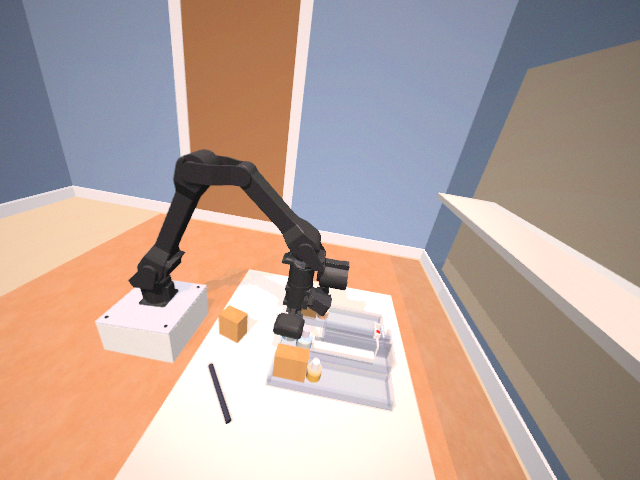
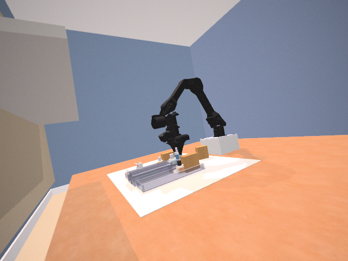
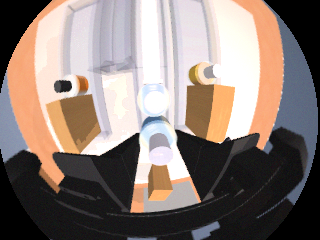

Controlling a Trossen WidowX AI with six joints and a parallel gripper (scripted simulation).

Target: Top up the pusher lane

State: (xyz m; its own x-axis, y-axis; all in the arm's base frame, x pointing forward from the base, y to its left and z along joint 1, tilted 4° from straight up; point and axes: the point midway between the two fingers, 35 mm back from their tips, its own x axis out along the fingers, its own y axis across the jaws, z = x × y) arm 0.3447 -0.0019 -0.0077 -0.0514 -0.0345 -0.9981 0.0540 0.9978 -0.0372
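Note:
My gripper (image 1: 289,336) (image 2: 177,154) (image 3: 157,134) points down at the front end of the sprung lane, shut on a blue jar with a pale cap (image 3: 160,150) (image 2: 176,155). A matching pale-blue jar (image 1: 305,339) (image 2: 172,159) (image 3: 153,100) stands in the lane directly behind the held one; the two overlap in the wrist view, and I cannot tell if they touch. The held jar looks slightly higher in the exterior view. Its base and the low front stop are hidden. A white strip (image 1: 343,351) (image 3: 152,45) runs back along the lane; the pusher plate cannot be made out.
One side lane holds a wooden block (image 1: 291,362) (image 3: 200,112) and yellow jar (image 1: 313,372) (image 3: 201,73); the other, a block (image 2: 190,162) (image 3: 75,120) and black-capped orange jar (image 3: 75,85). A loose block (image 1: 233,323) and dark bar (image 1: 219,393) lie in front. A red-marked white flag (image 1: 378,331) stands behind.

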